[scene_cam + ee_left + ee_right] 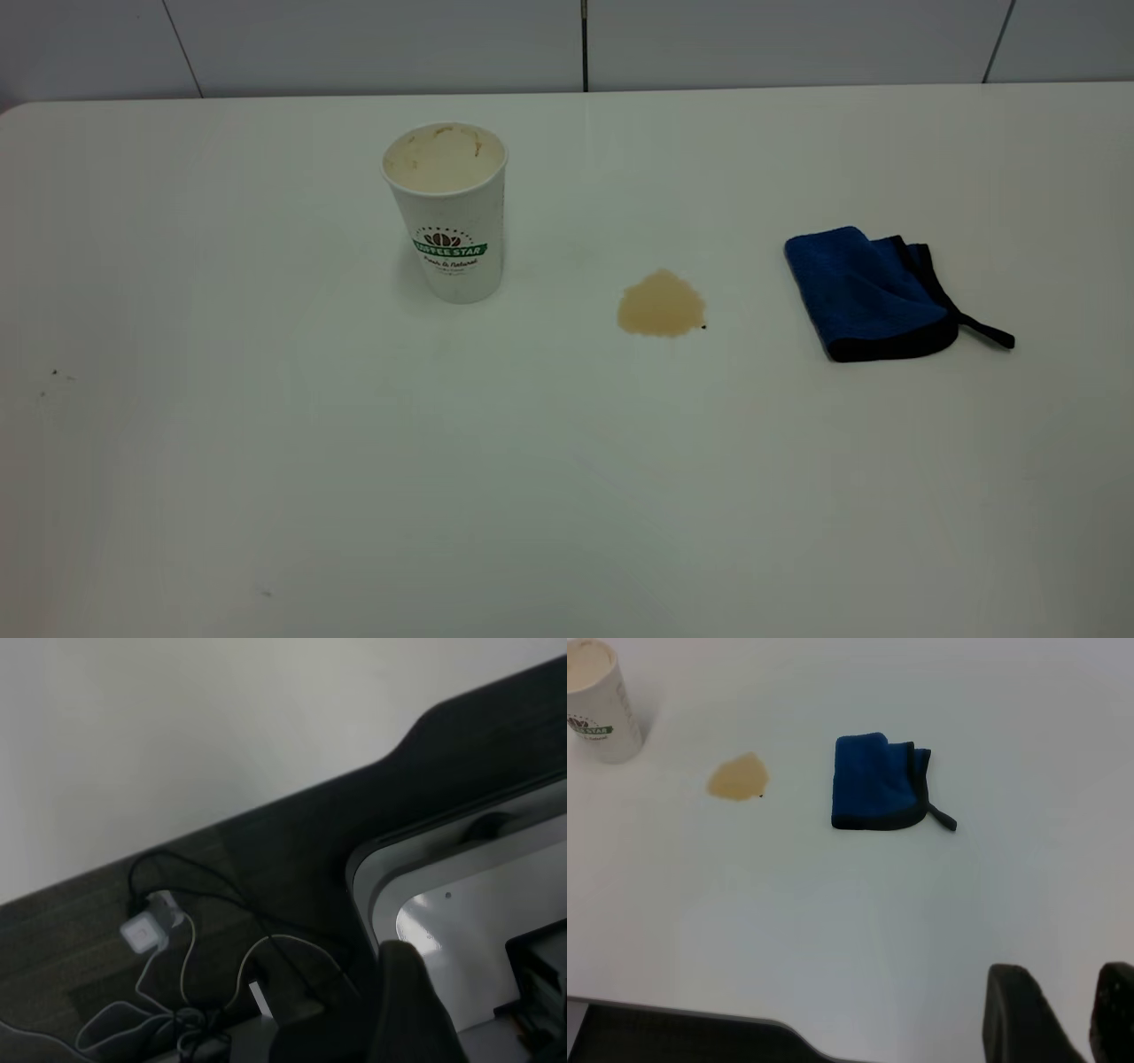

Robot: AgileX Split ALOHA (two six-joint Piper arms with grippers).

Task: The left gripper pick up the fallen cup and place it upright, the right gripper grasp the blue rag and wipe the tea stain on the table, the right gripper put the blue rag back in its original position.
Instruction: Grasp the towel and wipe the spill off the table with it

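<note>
Nearest the exterior camera: bare white table (549,496), both arms out of that view. Cup (449,213) standing upright toward the far left, mouth up, brown-stained inside, logo facing the camera. Tea stain (661,304) to its right, apart from the cup, a black speck (703,327) at its edge. Blue rag (864,292) folded farther right, well apart from the stain, black strap trailing right. Right gripper (1059,1014) held back over the near table edge, fingers parted, holding nothing, pointed toward the rag. Left gripper (412,1005) off the table, aimed past its rounded corner at dark floor with cables (190,983); only one finger visible, but the gripper is part open.
</note>
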